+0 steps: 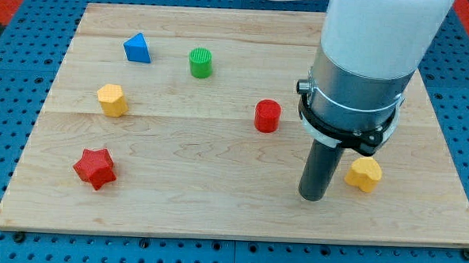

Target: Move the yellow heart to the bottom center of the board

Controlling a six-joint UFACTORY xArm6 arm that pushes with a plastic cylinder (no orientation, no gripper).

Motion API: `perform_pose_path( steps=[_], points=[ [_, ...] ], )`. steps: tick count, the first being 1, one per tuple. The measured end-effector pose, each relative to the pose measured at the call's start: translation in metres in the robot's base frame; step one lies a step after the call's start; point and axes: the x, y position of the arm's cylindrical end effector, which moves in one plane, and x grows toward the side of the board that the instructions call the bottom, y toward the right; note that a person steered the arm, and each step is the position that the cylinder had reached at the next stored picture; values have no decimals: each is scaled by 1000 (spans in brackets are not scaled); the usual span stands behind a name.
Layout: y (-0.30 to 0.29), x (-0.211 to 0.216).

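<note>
1. Down near the view's bottom, my tip (312,197) rests on the wooden board (215,214). It is just a plain dark rod, so it grabs nothing and holds nothing.
2. Just to the view's right of my tip sits a yellow block (363,174). It looks like the yellow heart. It is very close to the rod, but I cannot tell if they touch.
3. A red star (95,167) sits at the view's bottom left.
4. A red cylinder (268,116) stands near the middle.
5. Another yellow block (112,100) sits on the left.
6. A blue triangle (137,48) and a green cylinder (200,63) sit near the top.
</note>
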Motion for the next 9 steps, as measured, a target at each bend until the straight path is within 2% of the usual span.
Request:
perform_pose_path(
  steps=[8,9],
  points=[
    [-13,7],
    [32,35]
  ],
)
